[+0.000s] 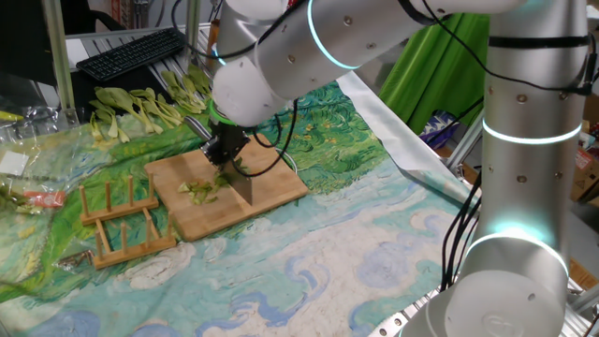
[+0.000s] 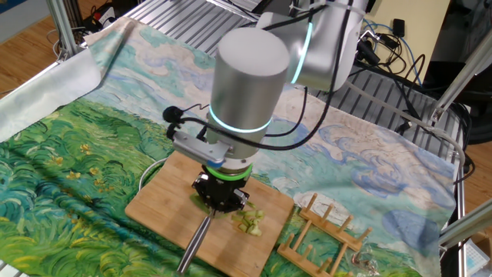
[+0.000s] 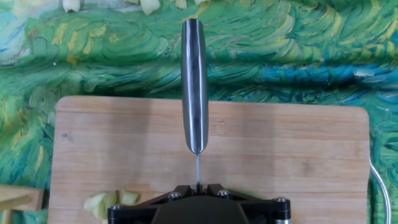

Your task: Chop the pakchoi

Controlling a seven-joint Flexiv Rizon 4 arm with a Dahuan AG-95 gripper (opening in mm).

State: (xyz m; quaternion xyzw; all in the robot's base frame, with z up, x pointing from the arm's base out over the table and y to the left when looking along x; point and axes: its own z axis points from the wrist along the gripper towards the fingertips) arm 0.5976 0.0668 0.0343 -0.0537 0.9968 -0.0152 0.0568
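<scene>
gripping a steel knife [image 3: 194, 87] — claw [image 2: 221, 196] over pale pakchoi [image 2: 250, 221] bits.

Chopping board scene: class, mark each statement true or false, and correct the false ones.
1. Cut pakchoi pieces lie on the wooden chopping board. True.
2. The gripper holds a spoon. False: it holds a knife with a metal handle.
3. A group of whole pakchoi stalks lies on the cloth beyond the board. True.
4. The two wooden racks stand on the chopping board. False: they rest on the patterned cloth beside it.
5. The chopping board sits on bare metal. False: it lies on the patterned cloth.
</scene>
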